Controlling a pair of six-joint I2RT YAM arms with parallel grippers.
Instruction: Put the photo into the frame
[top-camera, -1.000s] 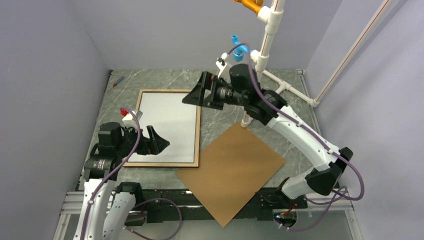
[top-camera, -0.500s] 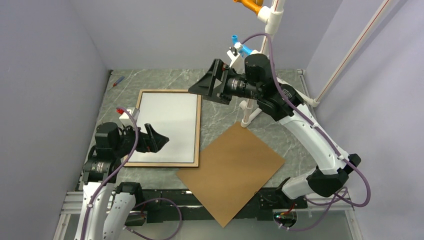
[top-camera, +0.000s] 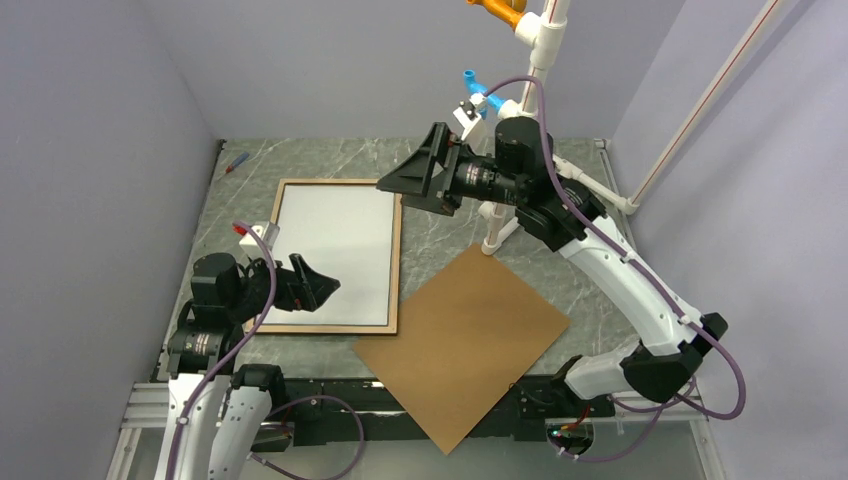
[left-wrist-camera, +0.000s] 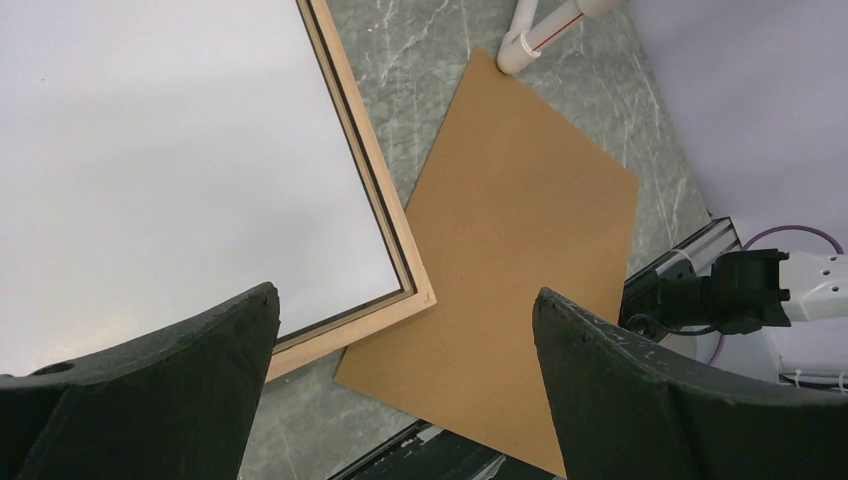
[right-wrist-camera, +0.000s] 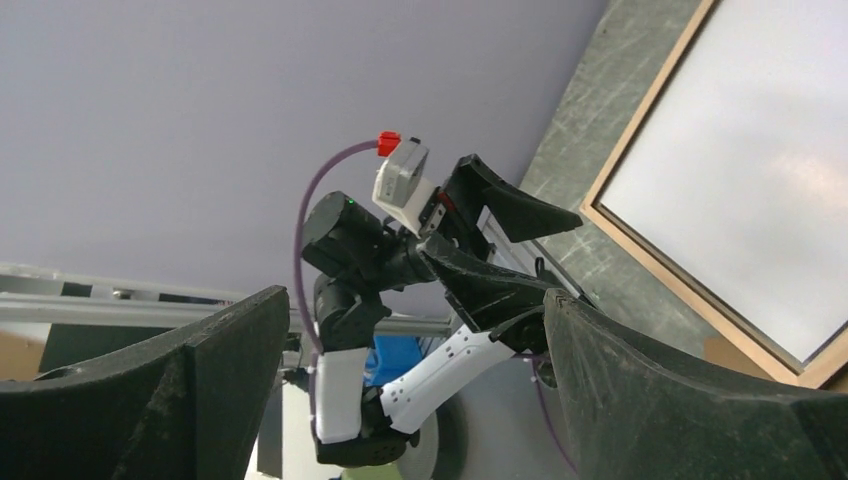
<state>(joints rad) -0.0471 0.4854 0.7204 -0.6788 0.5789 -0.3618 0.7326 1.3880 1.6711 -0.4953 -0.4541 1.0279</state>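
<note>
The frame (top-camera: 397, 262) lies flat on the table, light wood face up. Inside it lies the photo (top-camera: 335, 255), showing only a plain white face; its print does not show. My left gripper (top-camera: 320, 283) is open and empty, hovering over the frame's near left part. In the left wrist view the frame's (left-wrist-camera: 378, 195) near right corner shows between the jaws, beside the photo (left-wrist-camera: 170, 160). My right gripper (top-camera: 405, 182) is open and empty, raised high over the frame's far right corner. Its wrist view, between its jaws (right-wrist-camera: 417, 295), shows my left arm and gripper.
A brown backing board (top-camera: 462, 335) lies at an angle right of the frame, its near corner over the table's front edge; it also shows in the left wrist view (left-wrist-camera: 520, 260). A white pipe stand (top-camera: 495, 235) rises behind it. A small pen (top-camera: 236, 162) lies far left.
My right arm has risen and swung its gripper a little to the right and back, away from the frame. My left gripper has stayed almost still.
</note>
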